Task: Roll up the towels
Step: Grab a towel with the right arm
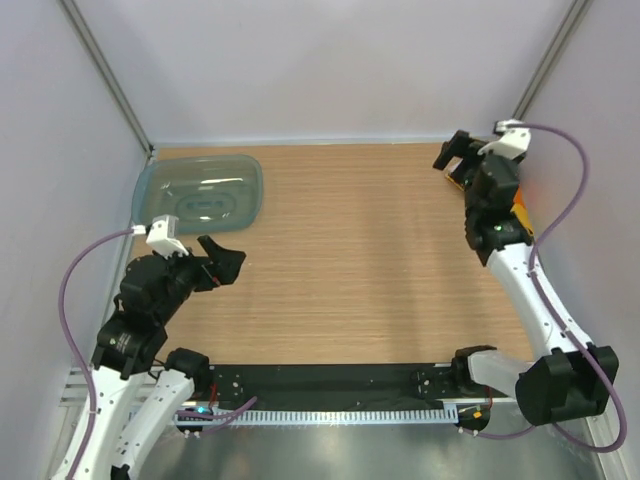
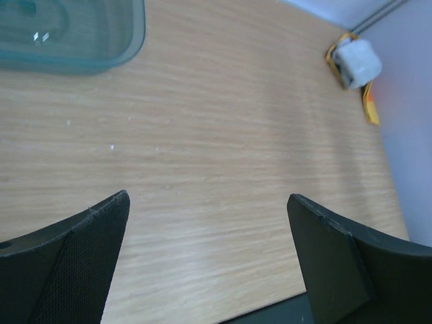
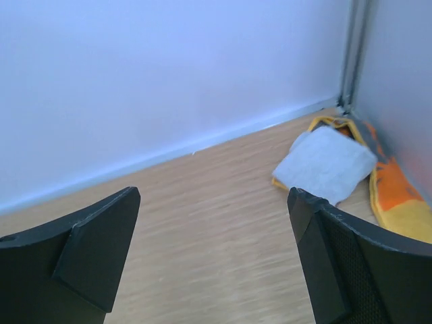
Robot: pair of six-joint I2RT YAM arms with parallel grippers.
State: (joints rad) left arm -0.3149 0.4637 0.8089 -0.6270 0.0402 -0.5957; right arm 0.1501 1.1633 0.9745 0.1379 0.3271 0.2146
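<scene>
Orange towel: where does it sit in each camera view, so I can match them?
Top external: bright orange soft towel, a sliver at the right edge beside the right arm.
Left wrist: upper right, under the folded light grey towel.
Right wrist: at the far right edge.
Shared landmark: far right corner of the wooden table.

Lt grey towel, small flat bundle, lies atop strewn orange towel, far-R corner.
</scene>
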